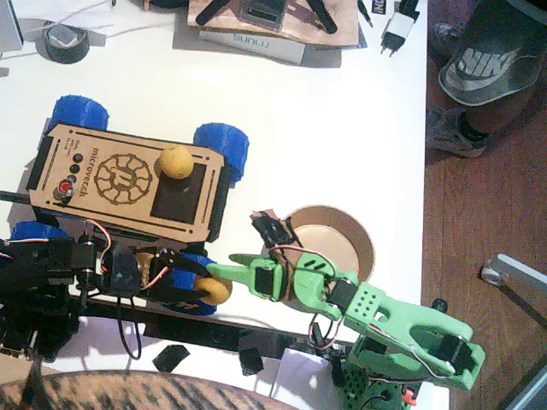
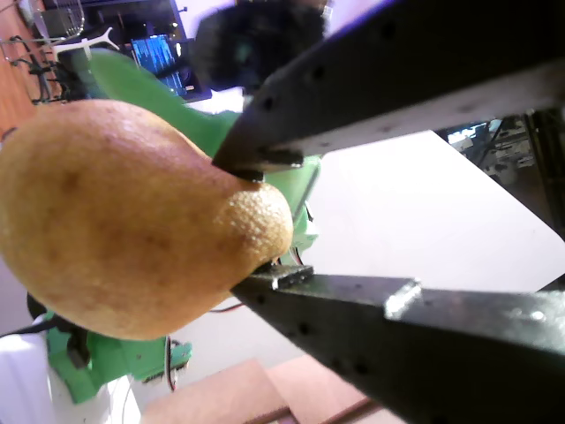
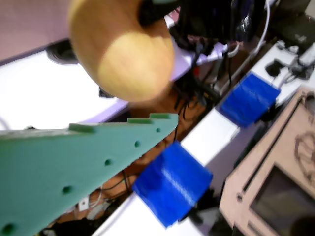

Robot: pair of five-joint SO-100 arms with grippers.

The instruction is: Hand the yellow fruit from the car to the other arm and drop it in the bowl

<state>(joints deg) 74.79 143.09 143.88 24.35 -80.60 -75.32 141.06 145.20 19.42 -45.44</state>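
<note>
White table [image 1: 342, 128] — car [image 1: 128, 179], bowl [image 1: 363, 243], tape roll [image 1: 64, 43]

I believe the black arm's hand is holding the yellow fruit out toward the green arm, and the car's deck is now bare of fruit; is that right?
Not quite. The left hand does grip the yellow fruit beside the right hand, but the car is not bare: the fixed view shows a second yellow fruit resting on its deck by the black panel.
</note>
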